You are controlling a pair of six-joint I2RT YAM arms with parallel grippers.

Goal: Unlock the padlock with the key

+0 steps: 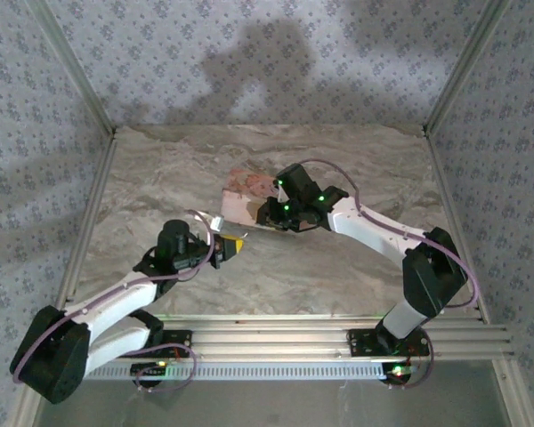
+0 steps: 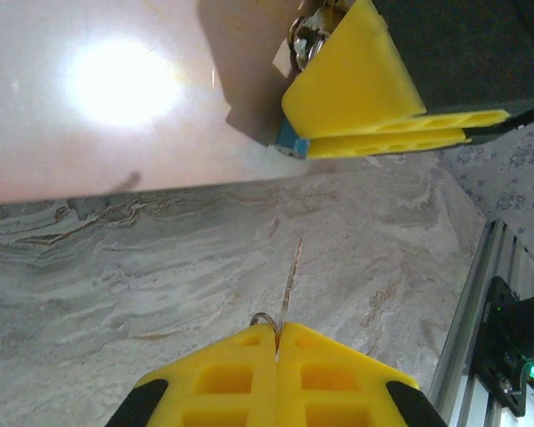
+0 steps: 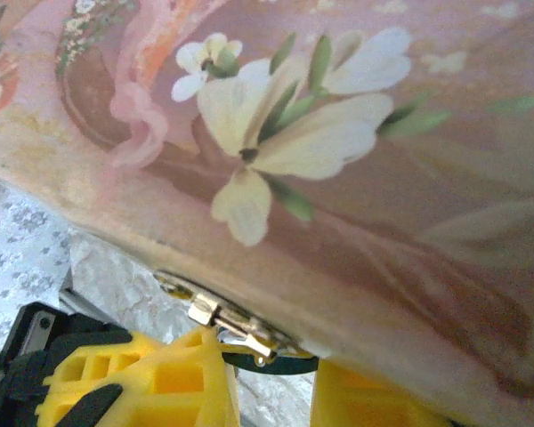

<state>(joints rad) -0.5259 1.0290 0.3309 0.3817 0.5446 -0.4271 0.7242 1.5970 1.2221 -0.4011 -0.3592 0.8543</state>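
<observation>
While left tool (image 2: 277, 331) pinches key (image 2: 289, 276), right tool (image 2: 306, 142) clamps padlock (image 2: 288, 139) on floral box (image 3: 338, 178).

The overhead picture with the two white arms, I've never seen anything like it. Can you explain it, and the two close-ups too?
Those are two robot arms, bolted side by side at the near edge of a marbled table. The overhead camera looks down from behind them. Each close-up comes from a camera on one arm's wrist, so that arm's own yellow jaws show at the bottom. A pink floral box sits on the table. The left arm has its jaws shut on a thin key, with the blade pointing away from them. The right arm is at the box. Its jaws seem to pinch a tiny blue-teal padlock near the box's metal clasp.
</observation>
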